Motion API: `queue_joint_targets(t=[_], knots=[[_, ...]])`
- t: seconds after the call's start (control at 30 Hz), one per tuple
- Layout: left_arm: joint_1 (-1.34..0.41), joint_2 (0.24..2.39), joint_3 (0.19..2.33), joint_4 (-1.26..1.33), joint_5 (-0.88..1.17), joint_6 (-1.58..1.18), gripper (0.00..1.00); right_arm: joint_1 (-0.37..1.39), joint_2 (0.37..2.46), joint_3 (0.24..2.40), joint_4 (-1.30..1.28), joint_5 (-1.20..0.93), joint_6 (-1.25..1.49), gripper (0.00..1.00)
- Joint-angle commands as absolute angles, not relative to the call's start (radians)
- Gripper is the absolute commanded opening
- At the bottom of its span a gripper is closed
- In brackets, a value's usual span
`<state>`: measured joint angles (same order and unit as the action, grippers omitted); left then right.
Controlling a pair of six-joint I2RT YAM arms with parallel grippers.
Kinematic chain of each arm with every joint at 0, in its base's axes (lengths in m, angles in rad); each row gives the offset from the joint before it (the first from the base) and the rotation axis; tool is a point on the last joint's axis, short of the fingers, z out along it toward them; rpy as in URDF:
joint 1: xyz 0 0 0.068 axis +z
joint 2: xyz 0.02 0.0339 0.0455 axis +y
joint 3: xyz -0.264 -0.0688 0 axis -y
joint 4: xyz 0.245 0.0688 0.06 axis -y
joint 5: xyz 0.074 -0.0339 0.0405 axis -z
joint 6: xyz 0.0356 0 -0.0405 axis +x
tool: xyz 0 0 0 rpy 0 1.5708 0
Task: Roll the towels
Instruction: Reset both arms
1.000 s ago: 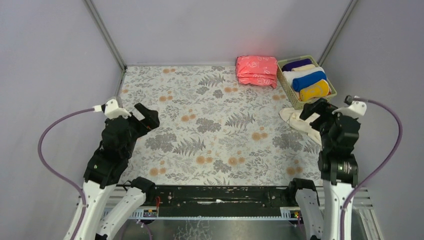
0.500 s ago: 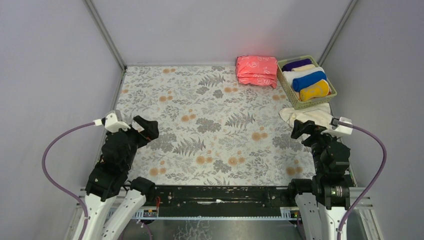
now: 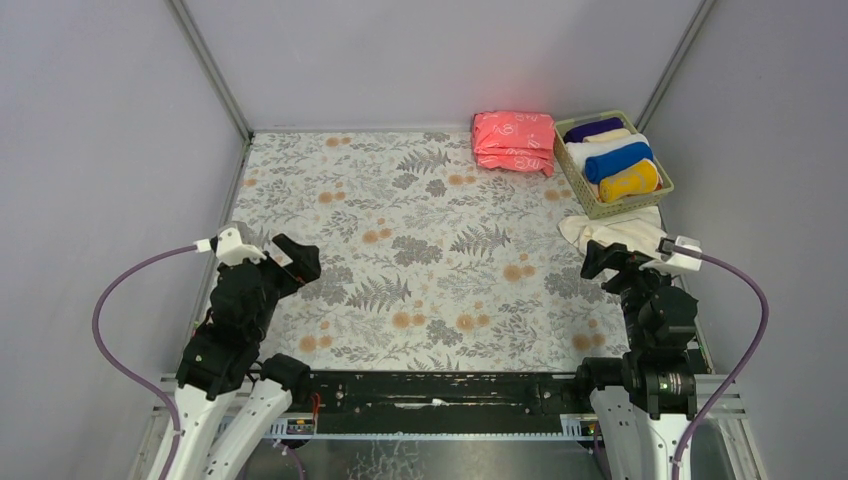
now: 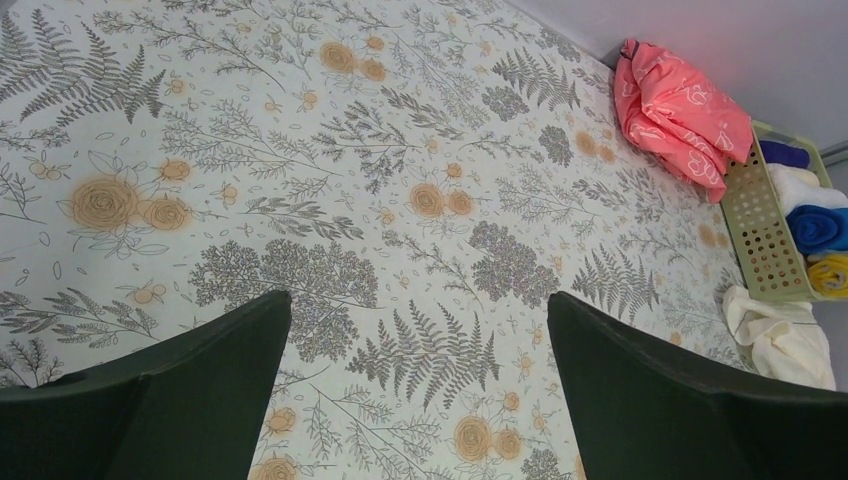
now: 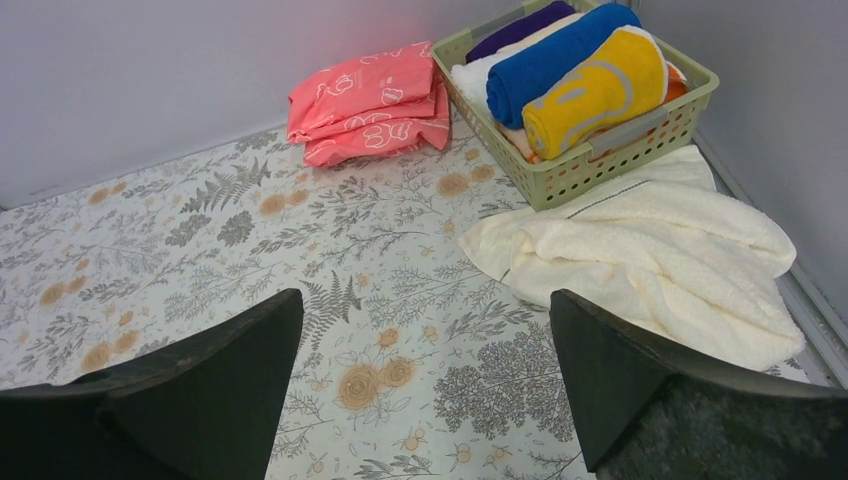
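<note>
A cream-white towel point(image 3: 617, 231) lies crumpled and unrolled on the floral table just in front of the green basket point(image 3: 597, 207); it also shows in the right wrist view point(image 5: 660, 255). The basket holds rolled towels: purple, cream, royal blue point(image 5: 555, 55) and yellow with white print point(image 5: 590, 90). My right gripper point(image 3: 606, 262) is open and empty, above the table just near-left of the cream towel; its jaws point(image 5: 426, 296) stand wide apart. My left gripper point(image 3: 292, 258) is open and empty over the left side of the table point(image 4: 418, 300).
A folded pink stack with white pattern point(image 3: 513, 142) lies at the back, left of the basket. Grey walls close in the table on the left, back and right. The basket stands in the back right corner.
My right arm has drawn back toward the near edge, off the cream towel. My left arm has moved slightly back toward its base. The towel lies still.
</note>
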<state>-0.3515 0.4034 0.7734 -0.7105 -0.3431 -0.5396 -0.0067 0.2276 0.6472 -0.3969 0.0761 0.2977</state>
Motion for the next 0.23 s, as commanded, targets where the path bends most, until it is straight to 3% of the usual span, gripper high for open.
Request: queue_joint_targets(t=[0.0,0.2], knots=[[-0.344,0.368,0.758,-0.652,-0.33,-0.512,1.0,0.002,0.248,0.652,-0.336,0.069,0.278,0.99],[-0.343,0.355,0.758,-0.651,-0.327,-0.512,1.0,0.002,0.256,0.66,-0.346,0.077,0.269,0.99]])
